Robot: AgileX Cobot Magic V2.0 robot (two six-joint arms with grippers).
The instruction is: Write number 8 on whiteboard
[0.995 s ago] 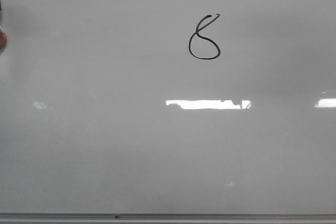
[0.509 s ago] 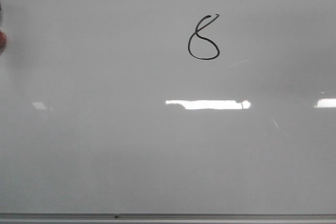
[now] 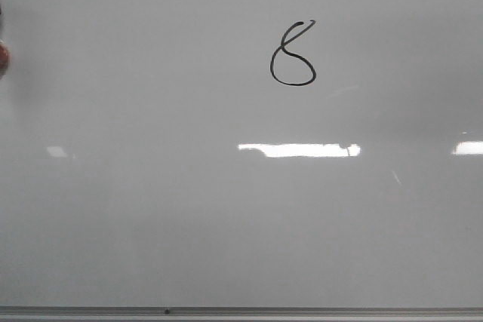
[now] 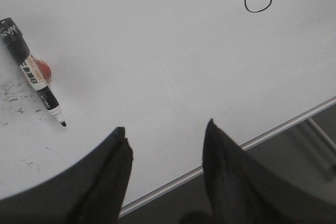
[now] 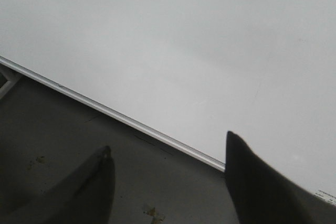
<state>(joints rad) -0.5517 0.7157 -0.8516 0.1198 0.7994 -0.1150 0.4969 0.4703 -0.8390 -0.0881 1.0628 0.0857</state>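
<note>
One black number 8 (image 3: 293, 53) is sitting on the upper middle of the whiteboard (image 3: 151, 224), its top loop gaping open. Both claws, left (image 4: 165, 135) and right (image 5: 168, 153), are hanging partly open, gripping nothing; a marker (image 4: 32, 71) is lying on the board.

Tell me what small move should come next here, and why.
Probably none beyond keeping both arms back. The number 8 is already drawn on the whiteboard, though its upper loop is open. The marker lies uncapped on the board, and the left gripper and right gripper are both open and empty. If a closed loop matters, the left arm could regrasp the marker.
</note>
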